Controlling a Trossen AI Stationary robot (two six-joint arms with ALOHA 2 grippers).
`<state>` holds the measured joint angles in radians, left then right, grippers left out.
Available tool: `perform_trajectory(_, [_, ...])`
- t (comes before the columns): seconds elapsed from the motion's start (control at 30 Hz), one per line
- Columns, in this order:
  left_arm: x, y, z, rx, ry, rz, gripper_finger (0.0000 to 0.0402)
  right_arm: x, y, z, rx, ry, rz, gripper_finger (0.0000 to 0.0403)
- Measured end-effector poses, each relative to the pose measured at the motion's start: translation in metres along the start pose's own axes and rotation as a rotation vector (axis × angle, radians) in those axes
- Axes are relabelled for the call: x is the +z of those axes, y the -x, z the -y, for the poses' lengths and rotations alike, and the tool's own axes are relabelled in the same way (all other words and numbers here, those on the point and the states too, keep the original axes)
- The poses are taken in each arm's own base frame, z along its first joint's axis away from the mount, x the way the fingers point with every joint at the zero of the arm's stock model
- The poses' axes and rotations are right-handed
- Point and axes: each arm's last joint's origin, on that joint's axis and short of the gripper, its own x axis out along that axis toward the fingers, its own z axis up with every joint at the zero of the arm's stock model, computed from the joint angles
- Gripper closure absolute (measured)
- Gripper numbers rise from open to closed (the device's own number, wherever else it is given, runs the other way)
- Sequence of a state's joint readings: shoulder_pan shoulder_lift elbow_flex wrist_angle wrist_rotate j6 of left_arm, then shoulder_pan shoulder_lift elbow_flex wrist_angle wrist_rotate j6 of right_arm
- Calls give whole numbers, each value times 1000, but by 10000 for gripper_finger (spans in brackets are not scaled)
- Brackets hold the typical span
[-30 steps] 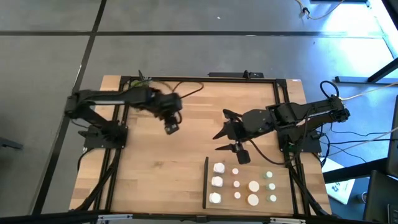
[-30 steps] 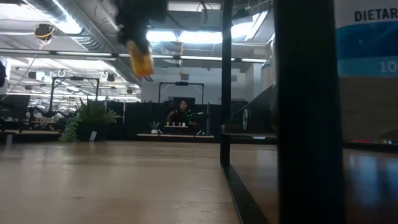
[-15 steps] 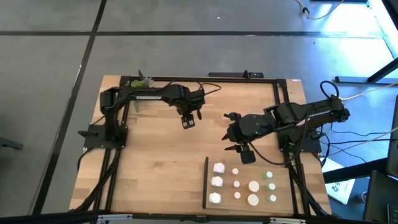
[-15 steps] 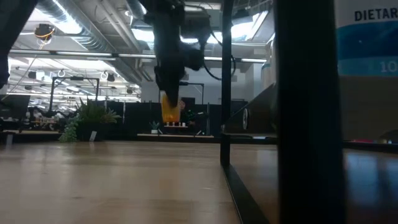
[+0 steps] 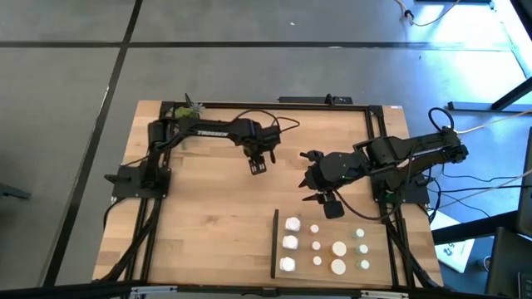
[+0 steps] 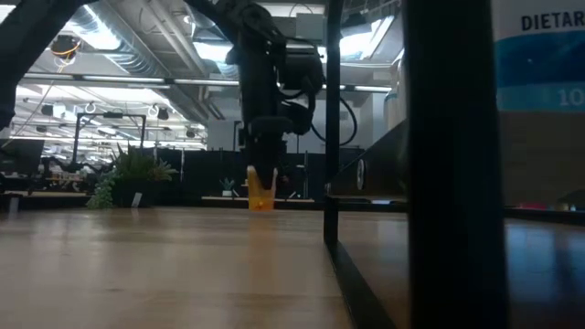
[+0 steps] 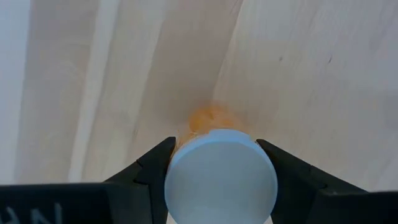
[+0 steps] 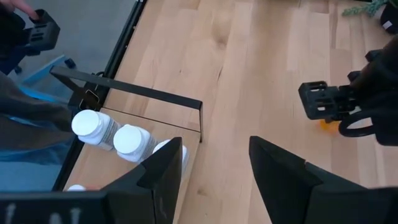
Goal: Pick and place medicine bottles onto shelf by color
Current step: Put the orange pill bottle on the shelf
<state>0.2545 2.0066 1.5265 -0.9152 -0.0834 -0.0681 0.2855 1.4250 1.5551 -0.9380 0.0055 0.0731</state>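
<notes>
A: Where is the left gripper (image 5: pixel 258 165)?
B: Over bare table (image 5: pixel 208 224), well away from the shelf (image 5: pixel 326 267), toward the back rail and the plant (image 5: pixel 187 109). It points straight down.

A: What do its fingers (image 7: pixel 152 167) hold?
B: They are clamped on an orange bottle (image 6: pixel 260 195) with a white cap (image 7: pixel 220 175), one finger on each side of the cap. In the low view the bottle hangs upright just above the table; whether its base touches the wood I cannot tell.

A: And the right gripper (image 5: pixel 320 193)?
B: It hovers just off the shelf's back edge, near the black strip (image 5: pixel 274 244). Its fingers (image 8: pixel 163 172) stand partly apart with nothing between them.

A: Where are the other bottles (image 5: pixel 291 242)?
B: On the shelf, in columns beside the strip. Three larger white ones stand nearest the strip, then a column of small white ones, then two larger whites, and pale green tops farthest from the strip. The right wrist view shows three of the large white ones (image 8: pixel 93 128) just behind the strip.

A: Anything beyond the table?
B: A person (image 6: pixel 269 164) far off in the room, partly hidden behind the left gripper in the low view.
</notes>
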Motion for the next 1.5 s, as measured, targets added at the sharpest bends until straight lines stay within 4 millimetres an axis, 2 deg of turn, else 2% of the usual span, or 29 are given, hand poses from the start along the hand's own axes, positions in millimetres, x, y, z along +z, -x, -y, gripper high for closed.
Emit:
perform_trajectory(0.33, [4,-1,-2,4,9,41,217,0,0,0,-2,-2,0,215])
perform_trajectory(0.6, [5,-1,-2,6,15,42,217,-1,0,3,-112,-1,-7,215])
perform_trajectory(0.93, [5,-4,-3,11,20,37,217,-1,0,4,-122,-1,-6,215])
perform_trajectory(1.17, [4,-7,-3,10,30,18,217,-2,1,7,-245,-25,-3,215])
perform_trajectory(1.5, [4,-7,-3,9,41,18,217,-1,0,7,-247,-25,13,215])
